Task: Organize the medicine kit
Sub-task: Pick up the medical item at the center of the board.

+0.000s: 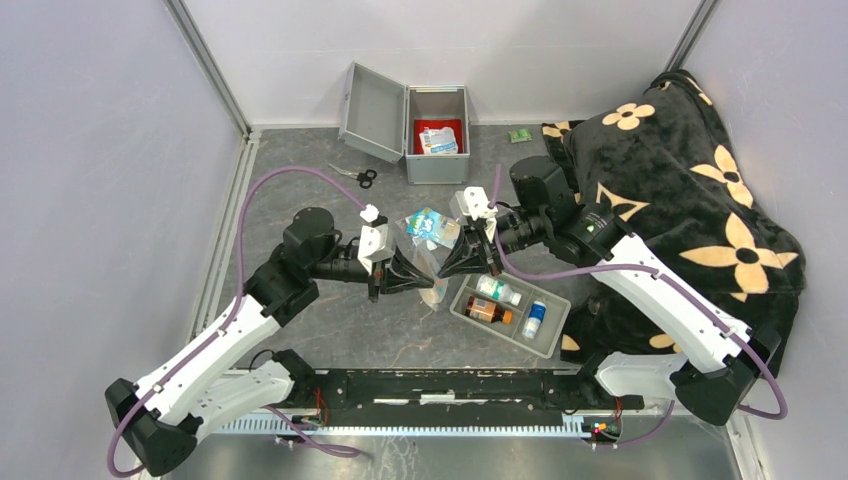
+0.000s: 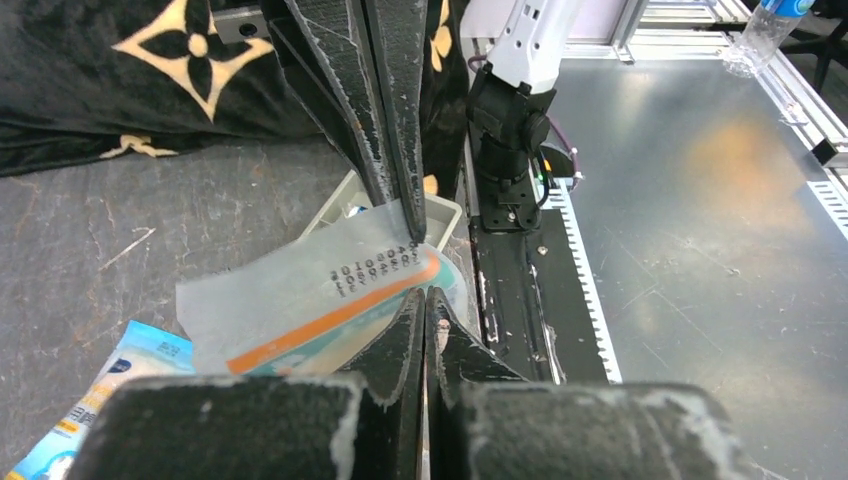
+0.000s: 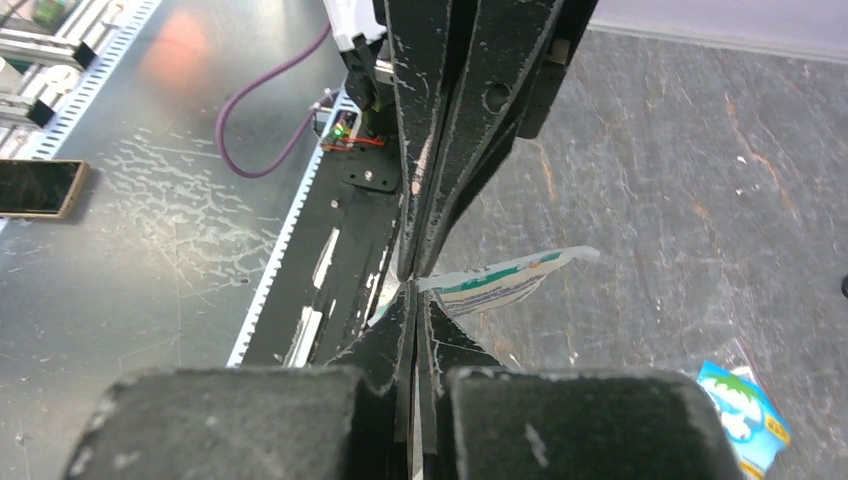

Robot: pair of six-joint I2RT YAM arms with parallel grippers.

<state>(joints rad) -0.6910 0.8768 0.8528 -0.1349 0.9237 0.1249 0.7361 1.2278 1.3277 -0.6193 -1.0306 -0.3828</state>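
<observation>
1. At the middle of the table (image 1: 330, 320), we see the left gripper (image 1: 428, 274) and the right gripper (image 1: 447, 266) tip to tip; each is clenched on the same translucent packet (image 2: 300, 300) with an orange stripe; neither wrist view shows a gap between the fingers.
2. The medicine kit (image 1: 437, 168) stands at the far edge, well apart from the pinch point and almost straight beyond it, away from the arm bases; its lid (image 1: 373, 112) is swung open to the left, its mouth faces up, and a red pouch (image 1: 424, 128) lies inside.
3. We judge the kit's long axis to run away from the bases, so a packet carried straight forward would cross the near short wall first; the packet's own long axis, in the left wrist view, runs sideways from the fingers.
4. The right gripper looks slightly nearer the kit, though we take the difference to be small; one gripper would have to let go before the other can carry.
5. A grey tray (image 1: 556, 332) of bottles sits just to the near right of the grippers; a blue sachet (image 1: 432, 226) lies between them and the kit.
</observation>
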